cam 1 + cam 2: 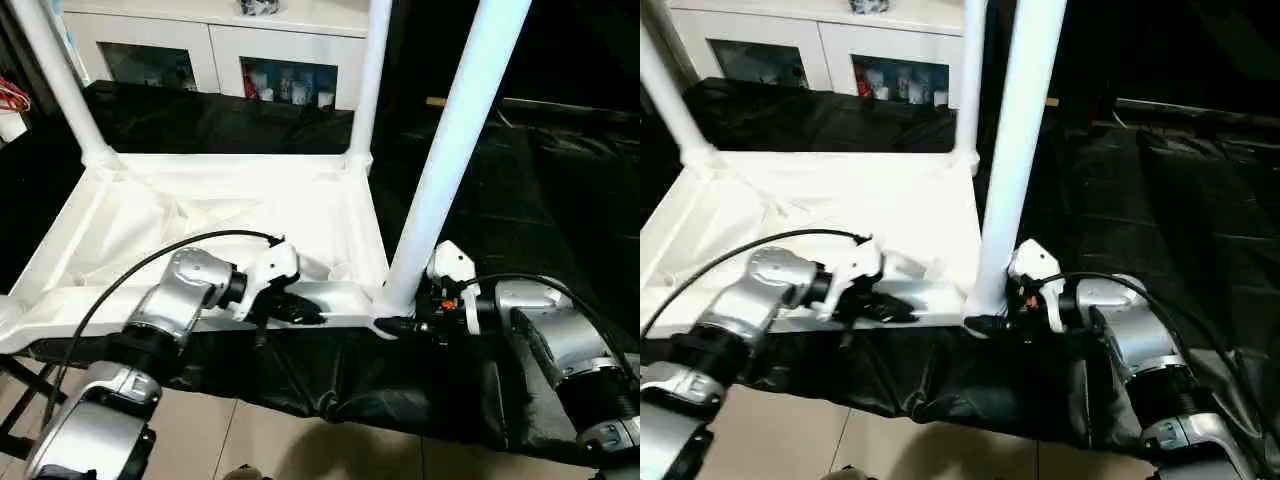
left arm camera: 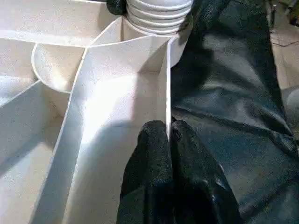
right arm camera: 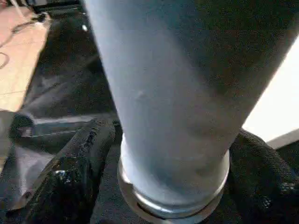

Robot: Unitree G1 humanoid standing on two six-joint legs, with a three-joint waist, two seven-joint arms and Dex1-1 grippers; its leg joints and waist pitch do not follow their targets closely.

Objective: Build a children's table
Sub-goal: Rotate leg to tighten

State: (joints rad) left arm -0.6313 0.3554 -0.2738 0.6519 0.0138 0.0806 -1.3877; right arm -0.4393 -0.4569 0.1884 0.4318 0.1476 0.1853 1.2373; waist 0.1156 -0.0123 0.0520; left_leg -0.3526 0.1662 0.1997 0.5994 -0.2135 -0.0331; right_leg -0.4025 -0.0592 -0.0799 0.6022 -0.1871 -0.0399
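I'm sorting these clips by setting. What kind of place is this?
Probably an indoor room, home-like or a lab: a white cabinet with glass doors, a tiled floor, and a black-covered work table.

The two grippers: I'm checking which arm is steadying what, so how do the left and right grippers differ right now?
The left gripper is shut, pinching the thin rim of the white tabletop; the right gripper is about half open, its fingers either side of the base of the near leg. The left works on the near edge, the right at the corner socket. Both have black fingers and sit at the upturned table's near side.
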